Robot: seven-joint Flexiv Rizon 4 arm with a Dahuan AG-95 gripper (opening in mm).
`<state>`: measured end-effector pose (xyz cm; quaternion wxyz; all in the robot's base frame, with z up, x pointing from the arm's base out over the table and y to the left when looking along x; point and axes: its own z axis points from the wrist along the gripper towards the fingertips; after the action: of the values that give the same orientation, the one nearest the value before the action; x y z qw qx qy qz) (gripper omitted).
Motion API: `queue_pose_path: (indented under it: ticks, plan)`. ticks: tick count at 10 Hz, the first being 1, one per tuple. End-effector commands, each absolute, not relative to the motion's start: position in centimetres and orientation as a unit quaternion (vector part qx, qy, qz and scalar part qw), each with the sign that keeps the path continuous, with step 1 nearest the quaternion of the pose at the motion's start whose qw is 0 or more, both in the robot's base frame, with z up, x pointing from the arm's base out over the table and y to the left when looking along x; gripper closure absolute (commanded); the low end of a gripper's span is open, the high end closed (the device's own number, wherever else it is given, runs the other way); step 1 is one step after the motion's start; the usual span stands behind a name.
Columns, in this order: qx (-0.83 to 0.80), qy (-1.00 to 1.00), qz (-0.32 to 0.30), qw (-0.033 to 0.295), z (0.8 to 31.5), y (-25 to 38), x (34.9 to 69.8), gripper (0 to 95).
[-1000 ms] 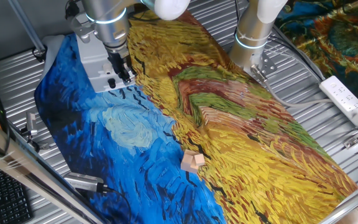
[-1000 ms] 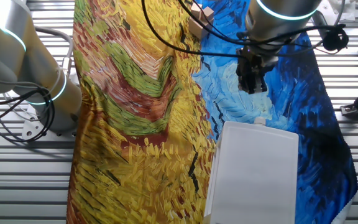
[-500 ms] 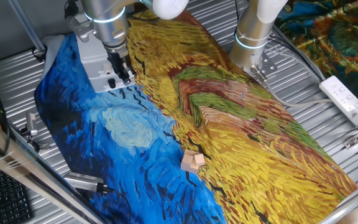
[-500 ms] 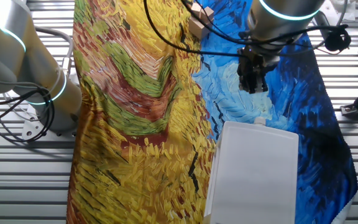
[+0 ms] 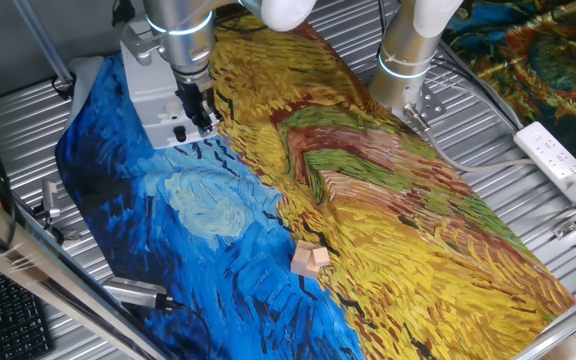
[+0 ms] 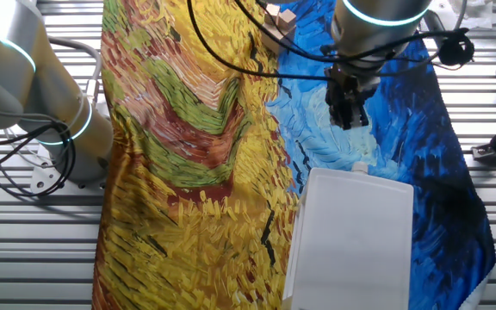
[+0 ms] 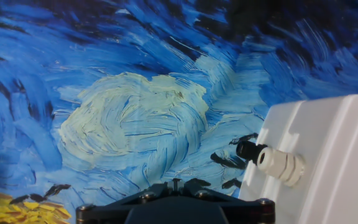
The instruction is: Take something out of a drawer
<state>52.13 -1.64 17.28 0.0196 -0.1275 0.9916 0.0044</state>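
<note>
The small pale grey plastic drawer point(image 7: 328, 162) sits closed in its boxy grey unit point(image 6: 351, 237) on the blue-and-yellow painted cloth point(image 5: 368, 200). Its tiny white knob point(image 7: 278, 165) faces the black two-finger gripper point(image 6: 349, 110) hovering just in front. To do this well, I'd line the fingers squarely either side of that knob, then pull straight out. The jaws touch nothing and hold nothing; how far apart they stand I cannot tell.

The robot arm's black two-finger gripper point(image 5: 197, 108) now sits in the same place in one fixed view as a second ago. In the other fixed view the gripper point(image 6: 348, 105) also stays put, keeping the same distance from the small knob on the boxy pale grey plastic drawer unit point(image 6: 351, 232).
</note>
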Motion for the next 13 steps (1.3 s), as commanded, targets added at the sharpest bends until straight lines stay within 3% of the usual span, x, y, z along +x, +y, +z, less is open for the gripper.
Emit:
queue_pose_path:
  ticks: [1, 5, 10, 13]
  plan:
    - [-0.185, 0.983, 0.002, 0.008, 17.3, -1.6, 52.3, 95.0]
    - [-0.288, 0.958, 0.007, -0.001, 16.7, -2.3, 56.0, 95.0]
    - [-0.506, 0.861, -0.026, -0.044, 16.4, -2.8, 57.6, 95.0]
    - [-0.576, 0.817, -0.017, -0.042, 16.3, -2.9, 57.9, 95.0]
